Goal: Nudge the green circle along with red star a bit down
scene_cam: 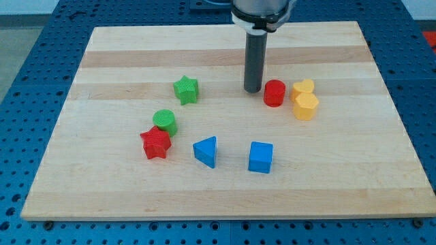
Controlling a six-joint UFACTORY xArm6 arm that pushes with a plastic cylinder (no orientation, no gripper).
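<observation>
Sitting on the wooden board point(102, 204), my tip point(253, 90) is up near the middle, just left of the red cylinder point(274, 93) and well apart from the green circle point(165, 122). No claw on this rig, just the bare rod. The green circle touches the red star point(156, 143) right below it, at the view's left. Green star point(186, 90) sits above them; blue triangle point(206, 151) and blue cube point(260, 157) lower down. Two yellow blocks point(304, 100) beside the red cylinder.
</observation>
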